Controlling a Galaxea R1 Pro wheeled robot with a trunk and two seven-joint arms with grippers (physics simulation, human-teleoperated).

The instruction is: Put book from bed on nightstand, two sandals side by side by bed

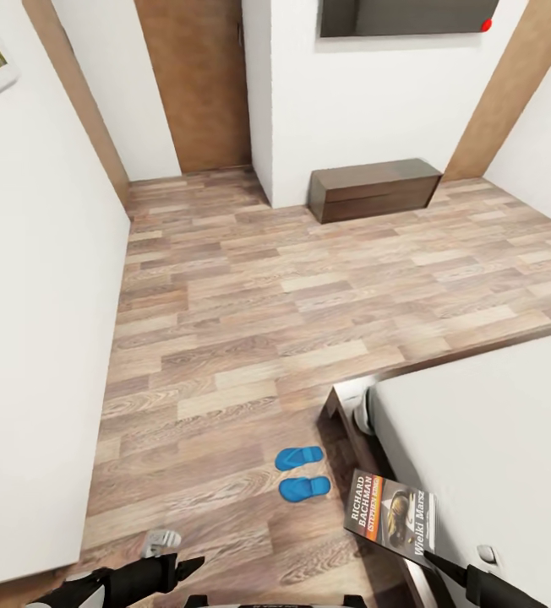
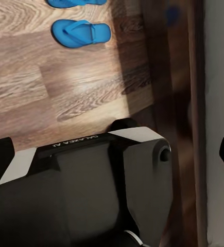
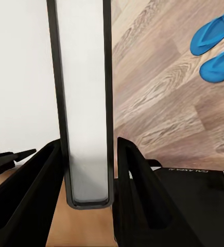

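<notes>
The book (image 1: 390,513), dark with an orange band and "Richard Bachman" lettering, hangs tilted over the bed's near corner. My right gripper (image 1: 446,566) is shut on its lower end. In the right wrist view the book (image 3: 84,103) stands edge-on between the two black fingers (image 3: 37,190) of my right gripper (image 3: 88,149). Two blue sandals (image 1: 299,458) (image 1: 304,488) lie side by side on the floor beside the bed frame (image 1: 347,414). Both sandals show in the left wrist view. My left gripper (image 1: 182,567) (image 2: 114,154) is open and holds nothing. The nightstand is out of view.
The pale grey mattress (image 1: 495,439) takes up the right foreground. A long low dark brown cabinet (image 1: 375,189) stands against the far wall, with a brown door (image 1: 198,84) to its left. A white wall (image 1: 39,338) runs close along my left. Wood plank floor (image 1: 250,321) lies between.
</notes>
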